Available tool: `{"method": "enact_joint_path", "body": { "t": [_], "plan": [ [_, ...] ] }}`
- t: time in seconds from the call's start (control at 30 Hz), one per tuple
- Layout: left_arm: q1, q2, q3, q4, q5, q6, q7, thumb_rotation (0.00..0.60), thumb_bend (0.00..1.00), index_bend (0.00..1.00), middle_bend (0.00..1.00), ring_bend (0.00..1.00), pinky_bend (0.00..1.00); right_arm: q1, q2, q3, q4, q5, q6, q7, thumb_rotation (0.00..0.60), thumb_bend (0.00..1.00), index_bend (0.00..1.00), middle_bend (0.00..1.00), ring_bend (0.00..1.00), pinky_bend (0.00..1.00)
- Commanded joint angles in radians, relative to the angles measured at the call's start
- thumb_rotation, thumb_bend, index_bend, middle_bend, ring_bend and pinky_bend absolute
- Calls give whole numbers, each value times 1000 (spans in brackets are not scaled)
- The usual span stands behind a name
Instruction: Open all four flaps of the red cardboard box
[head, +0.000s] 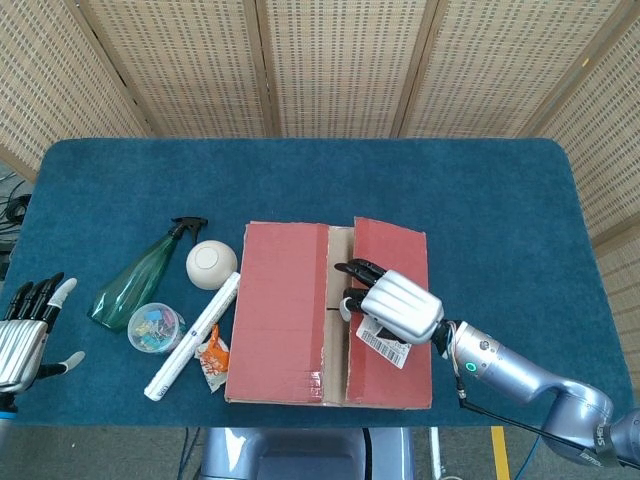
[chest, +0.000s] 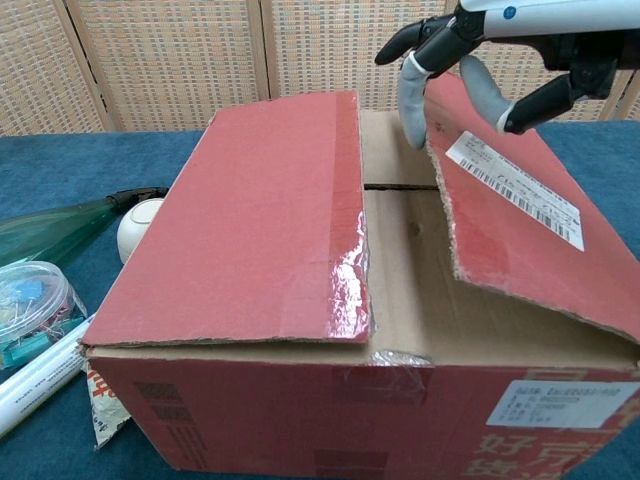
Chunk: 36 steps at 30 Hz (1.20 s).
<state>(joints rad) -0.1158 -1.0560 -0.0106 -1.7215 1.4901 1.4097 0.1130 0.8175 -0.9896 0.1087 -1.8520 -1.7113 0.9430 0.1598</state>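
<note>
While the right hand hooks its fingers under the right flap of the red cardboard box at the table's near-middle, light, stiff cardboard should lift best by that inner edge.

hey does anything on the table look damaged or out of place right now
Mostly the red cardboard box: its right flap has a ragged, torn inner edge and tilts up where the right hand hooks it, while the left flap lies flat with glossy tape along its edge. A crumpled orange wrapper lies beside the box.
</note>
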Motion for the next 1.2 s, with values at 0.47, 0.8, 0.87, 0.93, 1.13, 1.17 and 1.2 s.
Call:
{"method": "enact_joint_path", "body": {
  "t": [0.47,0.8,0.87,0.93,1.13,1.17,1.2],
  "plan": [
    [-3,3,0,-11,11,5,3,600,45,6,0,48,2,-18,125,30,-38,19,36,-23,600,1000,486,455,81,90],
    [-5,5,-1,-18,13,7,12,600,44,6,0,48,2,-30,219,57,-59,31,53,-42,600,1000,490,455,81,90],
    [-6,6,-1,-21,14,8,14,600,45,5,0,48,2,-34,247,62,-67,33,54,-51,600,1000,491,455,81,90],
    [-5,6,-1,-23,14,9,16,600,46,5,0,48,2,-38,266,66,-72,36,55,-55,600,1000,493,455,81,90],
    [-6,7,0,-27,15,9,22,600,45,6,0,48,2,-52,309,67,-81,46,45,-68,600,1000,494,455,81,90],
    [-6,7,0,-28,15,8,23,600,45,6,0,48,2,-55,314,66,-82,48,43,-69,600,1000,495,455,81,90],
    [-6,6,0,-28,15,8,23,600,45,6,0,48,2,-57,318,65,-81,50,41,-70,600,1000,495,455,81,90]
  ]
}}
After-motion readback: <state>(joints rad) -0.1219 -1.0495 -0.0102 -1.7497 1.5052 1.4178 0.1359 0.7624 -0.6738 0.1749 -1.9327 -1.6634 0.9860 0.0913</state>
